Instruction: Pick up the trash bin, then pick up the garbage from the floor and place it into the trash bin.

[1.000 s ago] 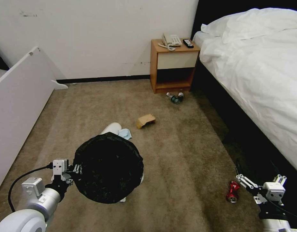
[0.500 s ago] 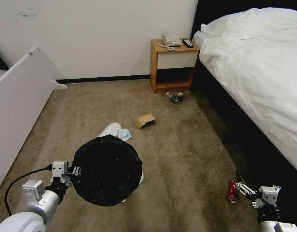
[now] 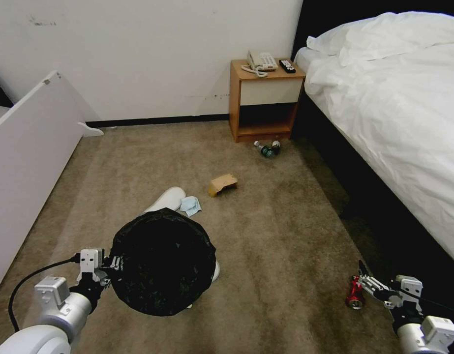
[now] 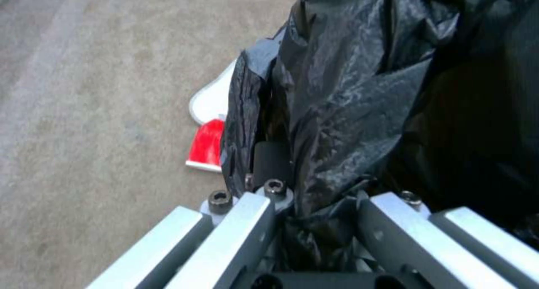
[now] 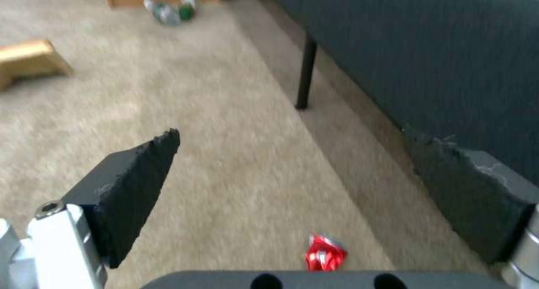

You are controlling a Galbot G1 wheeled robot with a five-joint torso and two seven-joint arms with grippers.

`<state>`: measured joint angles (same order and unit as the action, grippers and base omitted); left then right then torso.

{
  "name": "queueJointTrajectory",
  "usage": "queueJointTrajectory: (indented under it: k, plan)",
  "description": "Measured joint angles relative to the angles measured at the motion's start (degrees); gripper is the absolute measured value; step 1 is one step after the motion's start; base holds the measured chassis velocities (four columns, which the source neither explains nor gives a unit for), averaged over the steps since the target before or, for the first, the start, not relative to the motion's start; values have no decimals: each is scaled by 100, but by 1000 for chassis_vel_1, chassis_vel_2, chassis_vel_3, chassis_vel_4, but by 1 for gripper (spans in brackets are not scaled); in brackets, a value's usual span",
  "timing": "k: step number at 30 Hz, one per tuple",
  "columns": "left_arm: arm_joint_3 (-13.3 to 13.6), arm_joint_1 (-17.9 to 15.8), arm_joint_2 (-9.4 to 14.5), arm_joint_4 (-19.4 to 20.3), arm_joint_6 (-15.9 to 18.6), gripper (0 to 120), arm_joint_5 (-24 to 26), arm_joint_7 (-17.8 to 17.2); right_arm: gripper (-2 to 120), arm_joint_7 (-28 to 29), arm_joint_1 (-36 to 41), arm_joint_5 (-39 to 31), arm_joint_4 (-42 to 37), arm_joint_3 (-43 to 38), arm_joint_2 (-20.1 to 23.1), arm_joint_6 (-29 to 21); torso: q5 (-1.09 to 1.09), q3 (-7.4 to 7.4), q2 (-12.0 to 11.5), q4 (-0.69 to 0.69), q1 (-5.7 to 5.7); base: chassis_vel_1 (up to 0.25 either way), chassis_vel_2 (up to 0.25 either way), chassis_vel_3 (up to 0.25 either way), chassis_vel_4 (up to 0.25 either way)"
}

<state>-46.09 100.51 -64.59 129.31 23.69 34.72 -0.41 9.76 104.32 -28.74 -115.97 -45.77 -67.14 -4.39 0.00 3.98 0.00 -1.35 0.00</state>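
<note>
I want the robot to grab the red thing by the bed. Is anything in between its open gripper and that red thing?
Nothing visible is in the way. The right gripper, open, hangs well above the crushed red can, with bare carpet around it. The left gripper holds the trash bin off to the other side.

Left claw (image 3: 113, 263) clamped on the rim of the trash bin (image 3: 163, 260), bin held above the carpet (image 3: 266, 231), black liner facing up. White slipper (image 3: 166, 198) and light-blue cloth (image 3: 190, 205) just beyond the bin. Cardboard piece (image 3: 223, 184) farther out; two bottles (image 3: 267, 148) beside the nightstand (image 3: 264, 101). Right claw (image 3: 368, 284) open, fingers spread, well above the crushed red can (image 3: 355, 294) on the carpet, near the bed (image 3: 399, 108).
</note>
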Motion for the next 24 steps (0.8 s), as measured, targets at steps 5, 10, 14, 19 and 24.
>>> queueJointTrajectory:
  k: [5,10,14,19,24]
  plan:
    - [-25,56,-70,0,-22,1,-48,0,100,478,10,-303,6,213,386,-413,0,0,0,0,0,0,0,0,0]
    - [-76,61,-88,2,-30,1,-39,-2,100,820,18,-779,7,379,779,-661,0,0,0,1,0,0,0,0,0]
    - [-94,68,-96,17,-37,1,-32,-9,100,1058,-27,-1091,11,480,868,-744,0,0,0,0,0,0,0,0,0]
    - [-120,129,-159,97,-57,1,-30,-13,100,1181,-158,-1183,246,604,874,-769,0,0,0,0,0,0,0,0,0]
    - [-140,158,-168,120,-67,1,-30,-14,100,1225,-220,-1451,375,698,842,-735,0,0,0,0,0,0,0,0,0]
